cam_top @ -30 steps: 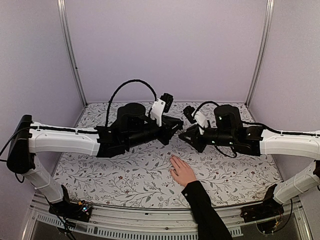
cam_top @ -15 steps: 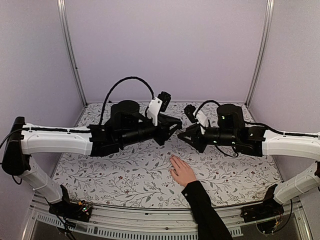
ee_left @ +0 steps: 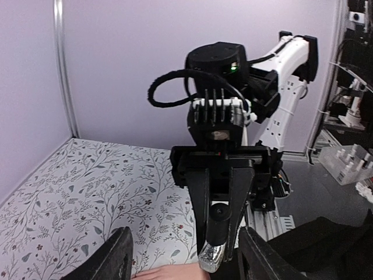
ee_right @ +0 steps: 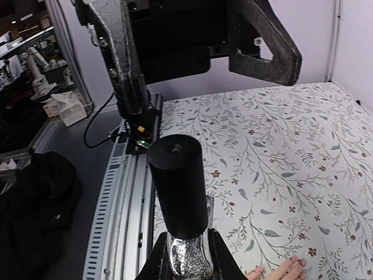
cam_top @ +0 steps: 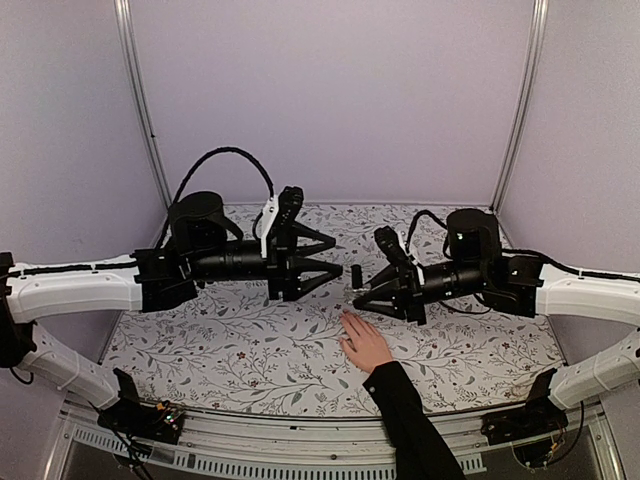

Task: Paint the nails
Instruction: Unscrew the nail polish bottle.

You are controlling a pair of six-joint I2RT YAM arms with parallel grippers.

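While the right gripper [cam_top: 352, 298] clamps the upright bottle [ee_right: 185, 256], the left gripper [cam_top: 336, 258] gapes — cap [cam_top: 356, 273] just ahead; nails [cam_top: 346, 318] below.

The nails [cam_top: 347, 318] are too small to see, and the right wrist view crops the hand [ee_right: 281, 270].

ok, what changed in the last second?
The left gripper pulled back to its own left, away from the right gripper, jaws now wide open. The right gripper rose slightly, still shut on the capped glitter polish bottle. The hand stayed flat on the table.
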